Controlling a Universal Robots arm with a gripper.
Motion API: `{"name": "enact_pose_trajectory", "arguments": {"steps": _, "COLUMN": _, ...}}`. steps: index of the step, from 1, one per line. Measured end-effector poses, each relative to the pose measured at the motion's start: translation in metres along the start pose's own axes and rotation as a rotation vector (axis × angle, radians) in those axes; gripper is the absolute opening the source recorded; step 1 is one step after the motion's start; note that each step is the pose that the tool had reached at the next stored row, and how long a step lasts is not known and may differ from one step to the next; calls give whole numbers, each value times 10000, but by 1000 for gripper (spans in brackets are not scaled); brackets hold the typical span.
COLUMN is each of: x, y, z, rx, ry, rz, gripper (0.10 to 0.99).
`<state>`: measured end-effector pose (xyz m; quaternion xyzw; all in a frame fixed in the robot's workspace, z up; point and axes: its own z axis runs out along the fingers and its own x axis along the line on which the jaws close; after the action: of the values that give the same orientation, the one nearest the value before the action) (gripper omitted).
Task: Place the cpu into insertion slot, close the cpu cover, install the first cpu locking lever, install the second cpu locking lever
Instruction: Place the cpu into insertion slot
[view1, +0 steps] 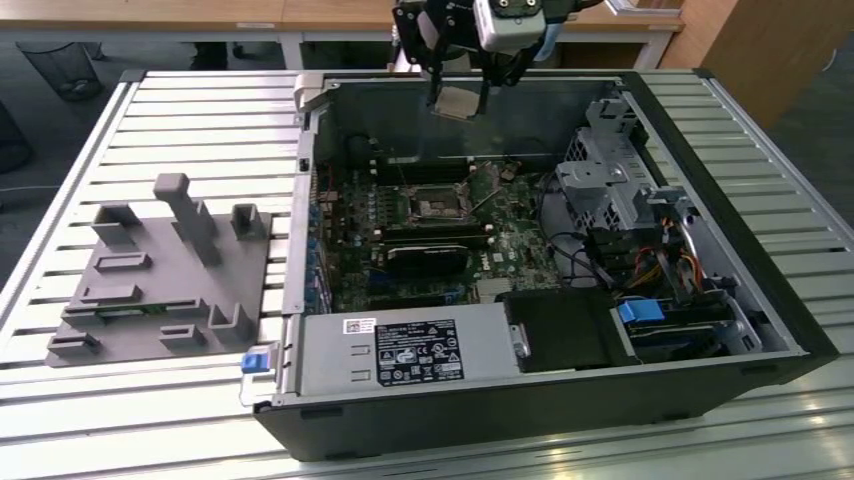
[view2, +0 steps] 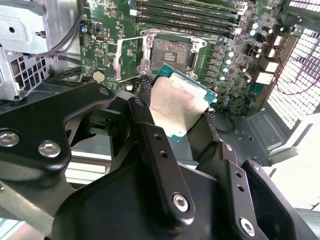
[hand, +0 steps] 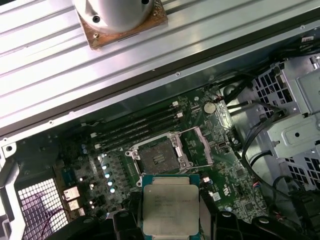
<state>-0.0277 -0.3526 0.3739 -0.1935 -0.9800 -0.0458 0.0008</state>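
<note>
My gripper (view1: 461, 92) is shut on the cpu (view1: 458, 101), a thin square chip held by its edges high over the back of the open computer case. In both wrist views the chip hangs between the black fingers (view2: 150, 145): its pale tan underside (view2: 176, 102) shows in the second wrist view, its silvery top (hand: 170, 206) in the first wrist view. The insertion slot (view1: 437, 206) lies below on the green board, its dark centre bare (hand: 157, 158) (view2: 171, 54). The cpu cover (hand: 201, 145) (view2: 128, 60) is swung open beside the slot.
A black heatsink block (view1: 427, 252) sits just in front of the slot, with long memory slots (hand: 142, 126) behind it. A metal drive cage (view1: 617, 180) and cables fill the exterior view's right. A power supply (view1: 400, 355) is at the front. A grey fixture block (view1: 160, 270) rests on the slatted table.
</note>
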Motion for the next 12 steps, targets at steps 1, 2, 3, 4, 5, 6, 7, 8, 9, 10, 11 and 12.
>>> {"name": "enact_pose_trajectory", "arguments": {"steps": 1, "x": 0, "y": 0, "z": 3, "rx": 0, "ry": -1, "rz": 11, "gripper": 541}}
{"name": "enact_pose_trajectory", "arguments": {"steps": 2, "x": 0, "y": -1, "z": 6, "rx": 0, "ry": -2, "rz": 22, "gripper": 541}}
{"name": "enact_pose_trajectory", "arguments": {"steps": 3, "x": 0, "y": -1, "z": 8, "rx": 0, "ry": -3, "rz": 33, "gripper": 541}}
{"name": "enact_pose_trajectory", "arguments": {"steps": 4, "x": 0, "y": -1, "z": 10, "rx": 1, "ry": -4, "rz": 44, "gripper": 541}}
{"name": "enact_pose_trajectory", "arguments": {"steps": 5, "x": 0, "y": -1, "z": 12, "rx": 1, "ry": -5, "rz": 55, "gripper": 541}}
{"name": "enact_pose_trajectory", "arguments": {"steps": 6, "x": 0, "y": -1, "z": 14, "rx": 0, "ry": -6, "rz": 65, "gripper": 541}}
{"name": "enact_pose_trajectory", "arguments": {"steps": 7, "x": 0, "y": -2, "z": 16, "rx": 0, "ry": -7, "rz": 75, "gripper": 541}}
{"name": "enact_pose_trajectory", "arguments": {"steps": 8, "x": 0, "y": -2, "z": 18, "rx": -1, "ry": -8, "rz": 86, "gripper": 541}}
{"name": "enact_pose_trajectory", "arguments": {"steps": 9, "x": 0, "y": -2, "z": 19, "rx": -1, "ry": -9, "rz": 97, "gripper": 541}}
{"name": "enact_pose_trajectory", "arguments": {"steps": 10, "x": 0, "y": -2, "z": 21, "rx": -2, "ry": -9, "rz": 108, "gripper": 541}}
{"name": "enact_pose_trajectory", "arguments": {"steps": 11, "x": 0, "y": -2, "z": 24, "rx": -2, "ry": -11, "rz": 119, "gripper": 541}}
{"name": "enact_pose_trajectory", "arguments": {"steps": 12, "x": -1, "y": -2, "z": 26, "rx": -2, "ry": -11, "rz": 130, "gripper": 541}}
